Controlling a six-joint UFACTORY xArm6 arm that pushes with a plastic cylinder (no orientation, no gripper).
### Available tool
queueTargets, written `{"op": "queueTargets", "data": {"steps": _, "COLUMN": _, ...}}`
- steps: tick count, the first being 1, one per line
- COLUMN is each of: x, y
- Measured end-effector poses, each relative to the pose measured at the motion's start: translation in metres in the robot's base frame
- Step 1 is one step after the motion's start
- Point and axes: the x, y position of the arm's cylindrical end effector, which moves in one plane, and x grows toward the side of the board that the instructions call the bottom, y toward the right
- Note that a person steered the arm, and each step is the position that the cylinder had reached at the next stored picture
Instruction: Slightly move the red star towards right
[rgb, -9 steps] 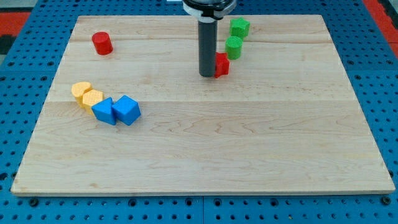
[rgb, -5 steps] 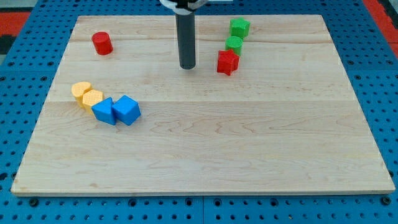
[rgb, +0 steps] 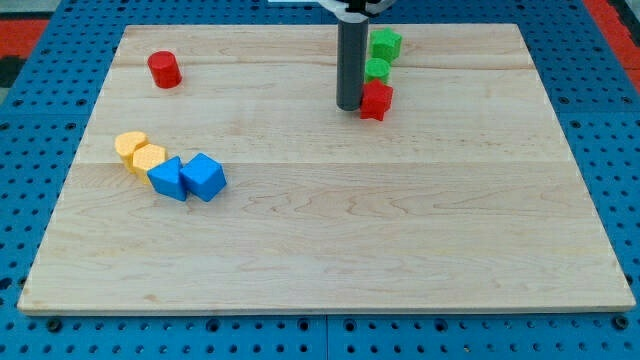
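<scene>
The red star (rgb: 377, 101) lies on the wooden board (rgb: 330, 250) in the upper middle, just below a green block (rgb: 377, 69). My tip (rgb: 349, 106) stands right against the red star's left side, touching it. The dark rod rises from there to the view's top and hides part of the green block's left edge.
A second green block (rgb: 385, 43) sits above the first. A red cylinder (rgb: 164, 69) is at the upper left. Two orange blocks (rgb: 130, 146) (rgb: 149, 159), a blue block (rgb: 168, 178) and a blue cube (rgb: 204, 177) cluster at the left.
My tip went left away from the star, then came back right and pushed the red star a little to the right. The other blocks have not moved.
</scene>
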Motion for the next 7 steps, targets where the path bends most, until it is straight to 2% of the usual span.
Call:
{"op": "queueTargets", "data": {"steps": 1, "x": 0.009, "y": -0.009}}
{"op": "queueTargets", "data": {"steps": 2, "x": 0.023, "y": -0.069}}
{"op": "queueTargets", "data": {"steps": 3, "x": 0.004, "y": -0.17}}
{"op": "queueTargets", "data": {"steps": 5, "x": 0.058, "y": -0.343}}
{"op": "queueTargets", "data": {"steps": 6, "x": 0.069, "y": -0.342}}
{"op": "queueTargets", "data": {"steps": 7, "x": 0.074, "y": -0.303}}
